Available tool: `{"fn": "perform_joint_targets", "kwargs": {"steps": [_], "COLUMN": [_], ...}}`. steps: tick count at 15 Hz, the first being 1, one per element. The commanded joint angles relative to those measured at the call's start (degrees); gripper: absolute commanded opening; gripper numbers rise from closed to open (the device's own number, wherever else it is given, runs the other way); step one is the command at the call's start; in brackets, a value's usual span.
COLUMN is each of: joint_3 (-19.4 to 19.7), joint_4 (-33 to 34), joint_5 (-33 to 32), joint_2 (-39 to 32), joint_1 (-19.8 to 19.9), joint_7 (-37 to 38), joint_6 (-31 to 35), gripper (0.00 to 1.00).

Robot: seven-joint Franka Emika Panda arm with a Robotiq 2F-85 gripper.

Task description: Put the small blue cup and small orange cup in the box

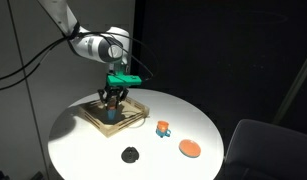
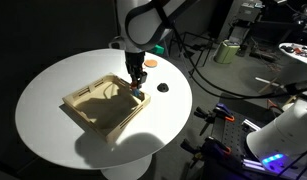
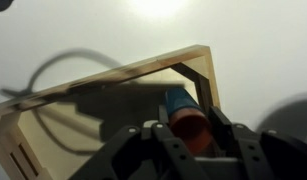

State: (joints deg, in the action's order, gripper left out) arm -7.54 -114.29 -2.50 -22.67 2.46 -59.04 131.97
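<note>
My gripper (image 1: 113, 101) hangs low over the box (image 1: 133, 122), a shallow tan wooden tray, near one of its corners. It is shut on the small blue cup (image 3: 176, 102), which is upright between the fingers, its reddish inside facing the wrist camera. In the wrist view the gripper (image 3: 192, 120) and cup sit just inside the box's rim (image 3: 123, 72). The cup shows as a blue spot (image 1: 111, 113) under the fingers. The small orange cup (image 1: 163, 128) stands on the table outside the box. From the opposite side, the gripper (image 2: 137, 82) is over the box (image 2: 98, 124).
A flat orange disc (image 1: 190, 148) and a small black lump (image 1: 130, 154) lie on the round white table (image 1: 83, 140), beyond the box. They also show as the disc (image 2: 150, 63) and lump (image 2: 162, 87). The table edge curves close by on one side of the box.
</note>
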Motion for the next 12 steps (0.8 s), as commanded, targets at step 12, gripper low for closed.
{"fn": "perform_joint_targets", "kwargs": {"steps": [12], "joint_3": [0.04], "joint_4": [-2.82], "joint_5": [-1.28], "joint_2": [5.07], "joint_1": [-1.53], "joint_7": [-3.72], "joint_6": [1.4], "gripper": [0.2]}}
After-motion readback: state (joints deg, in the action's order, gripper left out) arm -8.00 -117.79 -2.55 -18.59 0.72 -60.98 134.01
